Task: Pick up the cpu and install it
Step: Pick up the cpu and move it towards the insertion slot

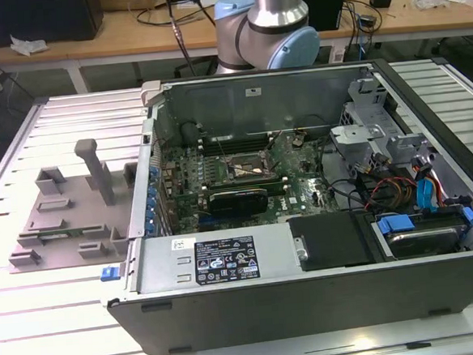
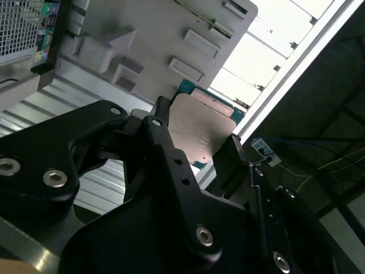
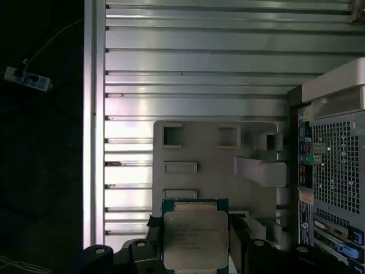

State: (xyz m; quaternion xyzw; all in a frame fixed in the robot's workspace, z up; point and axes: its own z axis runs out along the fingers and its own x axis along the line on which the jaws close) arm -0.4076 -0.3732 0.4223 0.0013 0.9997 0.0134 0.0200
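From where I stand, the gripper point(image 3: 195, 228) has its jaws closed on the cpu point(image 3: 195, 242), one black finger on each of two opposite edges. In the first wrist view the chip's silver top faces the camera, with a green border showing around it. In the second wrist view the same chip point(image 2: 202, 128) is seen at a slant, and the fingers point(image 2: 165, 142) can be seen pressing in from either side.

Beyond the jaws in both wrist views lies the grey plastic fixture point(image 3: 217, 165), with its upright blocks and shallow recesses. It sits on the slatted metal table point(image 3: 194, 68). The chip is well clear of it, high above the table. Off to one side of the jaws, the first wrist view catches the perforated rear panel of the computer case point(image 3: 336, 171).

The exterior view gives what the wrist cameras do not: the computer case point(image 1: 310, 294) lying open on the table point(image 1: 61, 336), with the motherboard exposed. The square metal-framed socket point(image 1: 248, 167) sits near its middle. The fixture point(image 1: 61, 222) stands just beside the case, on the exterior view's left. The arm point(image 1: 278, 12) rises behind the case and passes out of the picture.
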